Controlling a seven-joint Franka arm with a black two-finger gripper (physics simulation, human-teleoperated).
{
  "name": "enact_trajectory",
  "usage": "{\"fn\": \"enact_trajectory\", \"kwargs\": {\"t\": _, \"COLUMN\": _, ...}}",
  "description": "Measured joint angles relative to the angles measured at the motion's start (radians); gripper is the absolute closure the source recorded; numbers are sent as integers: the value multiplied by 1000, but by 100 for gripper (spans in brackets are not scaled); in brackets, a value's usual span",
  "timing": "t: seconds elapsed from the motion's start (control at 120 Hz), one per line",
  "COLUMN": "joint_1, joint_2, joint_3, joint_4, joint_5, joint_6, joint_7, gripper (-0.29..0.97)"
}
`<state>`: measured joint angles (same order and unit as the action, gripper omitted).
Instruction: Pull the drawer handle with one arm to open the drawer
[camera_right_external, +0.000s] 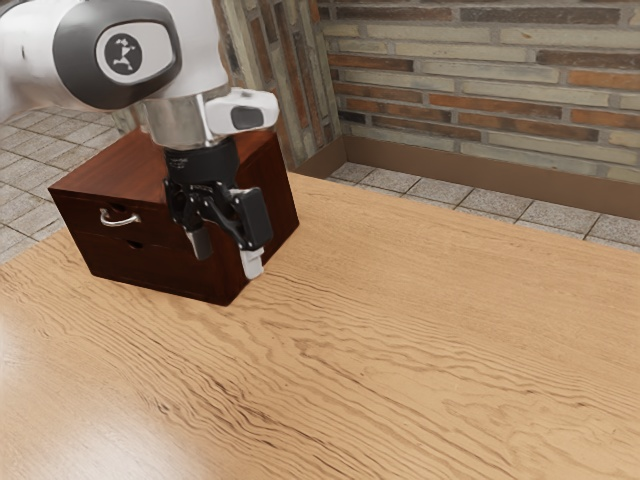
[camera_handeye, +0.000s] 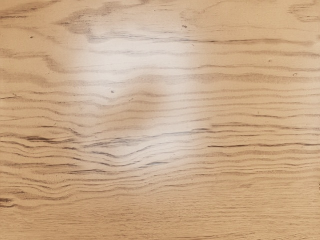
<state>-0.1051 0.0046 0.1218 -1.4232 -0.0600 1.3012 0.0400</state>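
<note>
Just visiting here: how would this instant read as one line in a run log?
gripper: open, empty | handle: untouched, to the exterior view's left of gripper | drawer: looks shut

No legible text; dark logo mark (camera_right_external: 125, 52) on arm joint cap (camera_right_external: 158, 30).

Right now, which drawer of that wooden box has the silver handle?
The upper drawer: a curved silver handle sticks out of its front. The lower drawer beneath it shows no such metal handle.
</note>
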Motion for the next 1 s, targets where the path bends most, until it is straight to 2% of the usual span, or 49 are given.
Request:
{"fn": "enact_trajectory", "kwargs": {"t": 0.133, "joint_1": 10, "joint_2": 2, "joint_3": -2, "joint_4": 25, "joint_5": -8, "joint_6": 119, "joint_7": 9, "gripper": 0}}
{"fn": "enact_trajectory", "kwargs": {"t": 0.3, "joint_1": 11, "joint_2": 4, "joint_3": 9, "joint_4": 49, "joint_5": -6, "joint_6": 189, "joint_7": 17, "gripper": 0}}
{"fn": "enact_trajectory", "kwargs": {"t": 0.5, "joint_1": -134, "joint_2": 2, "joint_3": 178, "joint_4": 71, "joint_5": 9, "joint_6": 191, "joint_7": 25, "gripper": 0}}
{"fn": "enact_trajectory", "kwargs": {"t": 0.6, "joint_1": -154, "joint_2": 3, "joint_3": 216, "joint_4": 74, "joint_5": 20, "joint_6": 187, "joint_7": 28, "gripper": 0}}
{"fn": "enact_trajectory", "kwargs": {"t": 0.808, "joint_1": -82, "joint_2": 13, "joint_3": 224, "joint_4": 73, "joint_5": 30, "joint_6": 187, "joint_7": 31, "gripper": 0}}
{"fn": "enact_trajectory", "kwargs": {"t": 1.0, "joint_1": 105, "joint_2": 22, "joint_3": 224, "joint_4": 73, "joint_5": 34, "joint_6": 185, "joint_7": 33, "gripper": 0}}
